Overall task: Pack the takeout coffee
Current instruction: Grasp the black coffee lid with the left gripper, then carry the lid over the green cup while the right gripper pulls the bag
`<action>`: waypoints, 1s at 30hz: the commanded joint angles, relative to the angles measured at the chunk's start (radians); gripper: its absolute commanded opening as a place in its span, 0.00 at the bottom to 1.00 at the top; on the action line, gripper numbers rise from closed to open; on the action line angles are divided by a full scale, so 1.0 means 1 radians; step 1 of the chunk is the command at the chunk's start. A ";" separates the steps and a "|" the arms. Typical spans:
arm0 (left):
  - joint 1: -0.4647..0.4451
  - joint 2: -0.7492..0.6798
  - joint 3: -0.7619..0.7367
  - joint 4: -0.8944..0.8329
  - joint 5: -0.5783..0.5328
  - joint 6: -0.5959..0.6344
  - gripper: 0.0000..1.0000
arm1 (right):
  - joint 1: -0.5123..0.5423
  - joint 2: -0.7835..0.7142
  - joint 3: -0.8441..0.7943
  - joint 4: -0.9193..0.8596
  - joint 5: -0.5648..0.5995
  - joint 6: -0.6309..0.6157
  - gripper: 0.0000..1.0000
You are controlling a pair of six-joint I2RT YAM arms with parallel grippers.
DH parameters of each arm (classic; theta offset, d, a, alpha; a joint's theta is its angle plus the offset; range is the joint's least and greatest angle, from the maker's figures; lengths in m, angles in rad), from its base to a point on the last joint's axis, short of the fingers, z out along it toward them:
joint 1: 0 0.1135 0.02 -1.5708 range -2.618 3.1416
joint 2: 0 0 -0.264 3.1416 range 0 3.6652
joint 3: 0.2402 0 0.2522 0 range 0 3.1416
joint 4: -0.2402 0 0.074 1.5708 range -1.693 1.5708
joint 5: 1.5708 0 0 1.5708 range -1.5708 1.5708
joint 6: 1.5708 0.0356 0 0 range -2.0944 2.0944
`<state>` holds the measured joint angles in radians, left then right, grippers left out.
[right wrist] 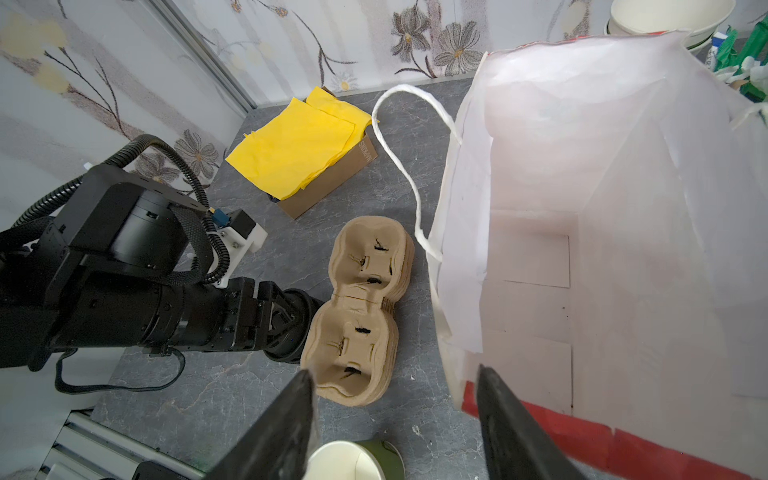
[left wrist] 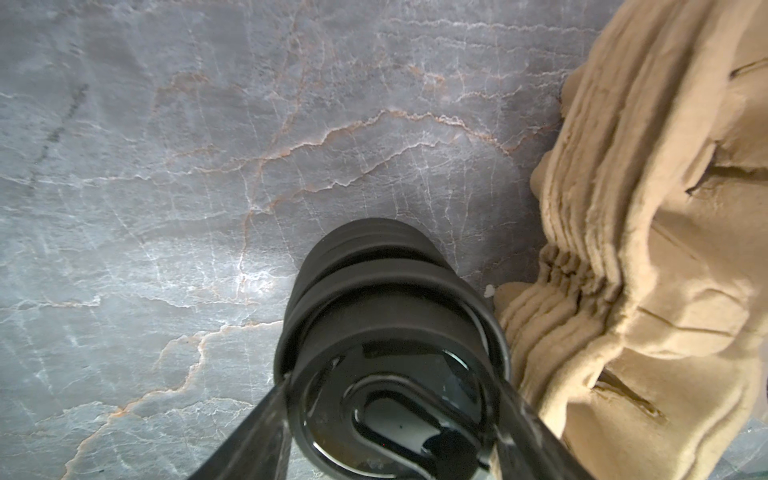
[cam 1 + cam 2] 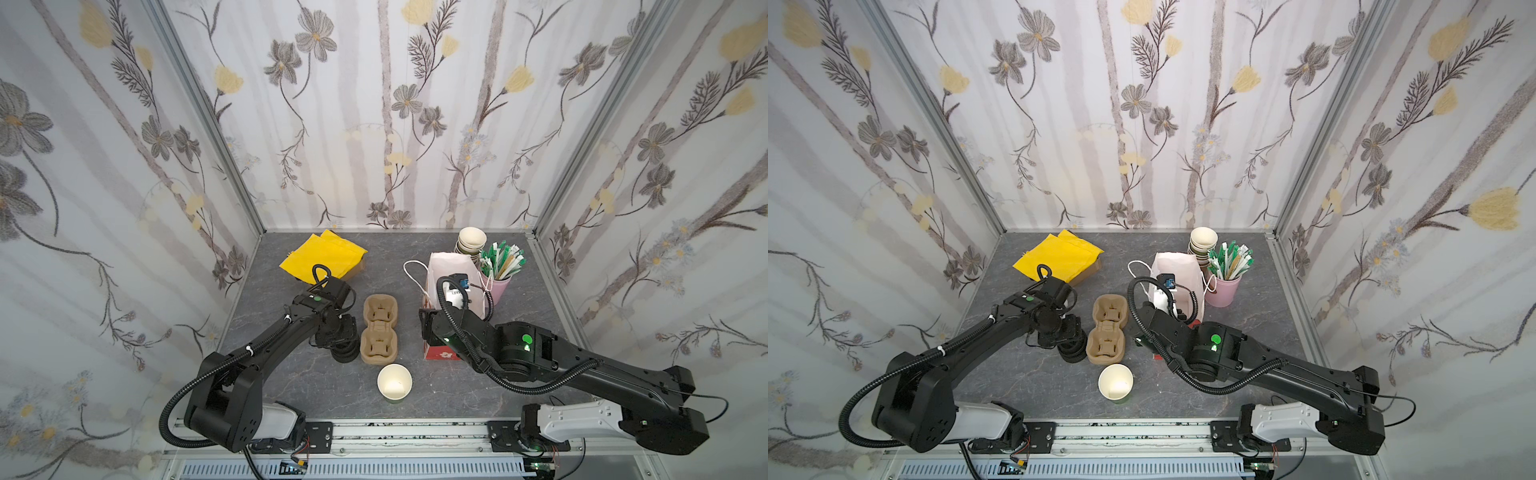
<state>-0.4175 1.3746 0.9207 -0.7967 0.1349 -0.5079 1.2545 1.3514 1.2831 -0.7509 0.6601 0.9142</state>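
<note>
On the left of the table (image 3: 291, 382), we grip a lid; the green cup (image 3: 395, 382) stands uncovered.
Our left gripper (image 2: 395, 380) is clamped partway on the top black lid (image 2: 386, 419) of the pile (image 3: 345, 353), beside the carrier stack (image 3: 379, 330). The green cup sits front centre, apart from both grippers. Our right gripper (image 1: 395, 370) hangs open, empty, by the white bag (image 1: 540, 166).

Floral wallpapered walls (image 3: 395, 124), grey marbled tabletop (image 3: 324, 386), aluminium corner posts (image 3: 208, 120)
</note>
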 commanded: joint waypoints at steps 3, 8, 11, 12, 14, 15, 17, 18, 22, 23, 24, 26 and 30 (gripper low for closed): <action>0.006 -0.062 0.022 -0.028 -0.050 -0.040 0.68 | 0.000 -0.013 -0.009 0.031 0.007 0.003 0.63; 0.001 -0.160 0.066 -0.097 -0.064 -0.041 0.67 | 0.000 -0.034 -0.030 0.030 -0.001 0.031 0.63; -0.028 -0.221 0.102 -0.157 -0.053 -0.023 0.66 | 0.000 -0.062 -0.054 0.028 -0.009 0.054 0.63; -0.041 -0.241 0.116 -0.175 -0.047 -0.018 0.66 | 0.000 -0.073 -0.063 0.028 -0.011 0.060 0.63; -0.081 -0.285 0.148 -0.212 -0.022 -0.013 0.65 | 0.000 -0.094 -0.077 0.021 -0.010 0.066 0.63; -0.100 -0.303 0.164 -0.229 -0.019 -0.015 0.65 | -0.001 -0.104 -0.082 0.018 -0.009 0.065 0.63; -0.163 -0.330 0.206 -0.274 -0.022 -0.022 0.64 | -0.002 -0.121 -0.090 0.007 -0.003 0.061 0.63; -0.194 -0.336 0.224 -0.293 -0.024 -0.027 0.64 | -0.002 -0.127 -0.091 0.000 0.001 0.058 0.63; -0.367 -0.325 0.307 -0.373 -0.040 -0.079 0.63 | -0.001 -0.154 -0.100 -0.019 0.019 0.033 0.63; -0.423 -0.315 0.323 -0.390 -0.049 -0.101 0.63 | -0.002 -0.162 -0.103 -0.022 0.021 0.026 0.63; -0.471 -0.303 0.335 -0.401 -0.055 -0.124 0.63 | -0.003 -0.169 -0.107 -0.025 0.023 0.021 0.63; -0.588 -0.272 0.359 -0.436 -0.070 -0.170 0.63 | -0.003 -0.184 -0.114 -0.037 0.025 0.012 0.63; -0.784 -0.198 0.366 -0.465 -0.096 -0.224 0.63 | -0.002 -0.218 -0.133 -0.068 0.027 0.009 0.63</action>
<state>-1.1339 1.1458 1.2778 -1.1919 0.0795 -0.6621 1.2526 1.1469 1.1599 -0.7933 0.6575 0.9329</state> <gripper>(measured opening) 0.654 0.625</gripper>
